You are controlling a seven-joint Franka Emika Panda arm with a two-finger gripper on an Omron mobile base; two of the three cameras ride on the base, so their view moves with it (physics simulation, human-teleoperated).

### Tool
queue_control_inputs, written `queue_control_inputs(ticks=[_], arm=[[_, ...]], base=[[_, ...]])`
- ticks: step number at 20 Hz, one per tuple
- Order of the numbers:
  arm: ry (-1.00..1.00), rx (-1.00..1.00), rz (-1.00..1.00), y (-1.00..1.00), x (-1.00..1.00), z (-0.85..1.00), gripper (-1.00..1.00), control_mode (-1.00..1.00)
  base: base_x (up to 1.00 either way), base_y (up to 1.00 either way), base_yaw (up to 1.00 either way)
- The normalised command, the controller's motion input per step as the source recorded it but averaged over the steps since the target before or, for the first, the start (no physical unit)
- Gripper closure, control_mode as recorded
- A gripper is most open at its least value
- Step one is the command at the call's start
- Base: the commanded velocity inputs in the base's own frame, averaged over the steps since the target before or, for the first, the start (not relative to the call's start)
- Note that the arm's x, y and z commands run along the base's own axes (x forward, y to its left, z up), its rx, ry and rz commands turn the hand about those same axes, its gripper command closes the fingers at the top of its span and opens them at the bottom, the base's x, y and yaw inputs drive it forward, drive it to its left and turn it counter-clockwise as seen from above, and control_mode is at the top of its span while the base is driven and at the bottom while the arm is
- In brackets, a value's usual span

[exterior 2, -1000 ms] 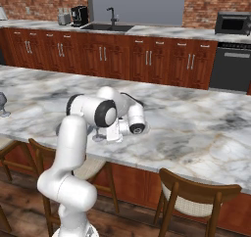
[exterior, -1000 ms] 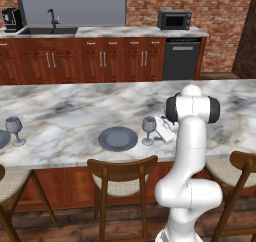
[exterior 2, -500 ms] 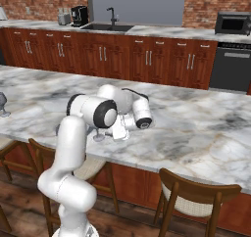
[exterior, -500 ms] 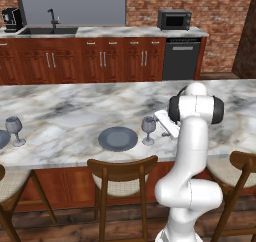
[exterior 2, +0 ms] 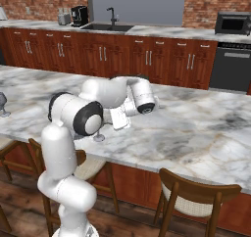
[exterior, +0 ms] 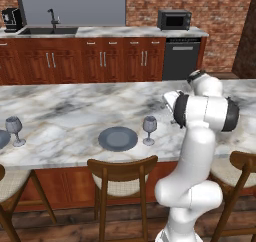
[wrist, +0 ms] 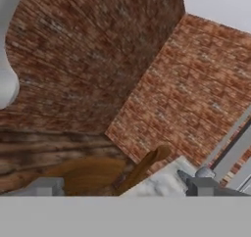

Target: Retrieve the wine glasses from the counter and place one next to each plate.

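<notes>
One wine glass (exterior: 149, 129) stands upright on the marble island, just right of a blue-grey plate (exterior: 117, 138). A second wine glass (exterior: 14, 130) stands by another plate (exterior: 2, 138) at the left edge. My gripper (wrist: 123, 187) is open and empty, its fingertips (wrist: 46, 186) wide apart, facing a brick wall and floor. The hand (exterior 2: 120, 118) hangs above and to the right of the nearer glass, apart from it. In the right base view my arm hides most of that glass, leaving its foot (exterior 2: 99, 138) showing. The counter (exterior: 100, 32) runs along the back wall.
Wooden chairs (exterior: 120, 173) stand along the island's near side, one more at the right (exterior: 240, 168). On the back counter are a sink (exterior: 47, 30), a coffee machine (exterior: 11, 19) and a microwave (exterior: 173, 19). A dark dishwasher (exterior: 181, 61) sits below.
The hand has lifted up and swung right, away from the nearer wine glass, which stays standing beside its plate. The jaws stay open.
</notes>
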Motion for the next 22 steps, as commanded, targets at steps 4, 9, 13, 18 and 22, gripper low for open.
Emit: queue_control_inputs(ticks=[4,9,13,18,22], arm=[[-0.27,0.0,0.0,-0.27,-0.22,0.99,-1.0,-1.0],[-0.29,0.0,0.0,-0.11,-0.51,1.0,-1.0,-1.0],[-0.32,0.0,0.0,0.04,-0.7,1.0,-1.0,-1.0],[-0.26,0.0,0.0,0.33,-0.78,0.91,-1.0,-1.0],[-0.21,0.0,0.0,0.47,-0.95,0.65,-1.0,-1.0]], base=[[0.0,0.0,0.0],[0.0,0.0,0.0],[0.0,0.0,0.0],[0.0,0.0,0.0],[0.0,0.0,0.0]])
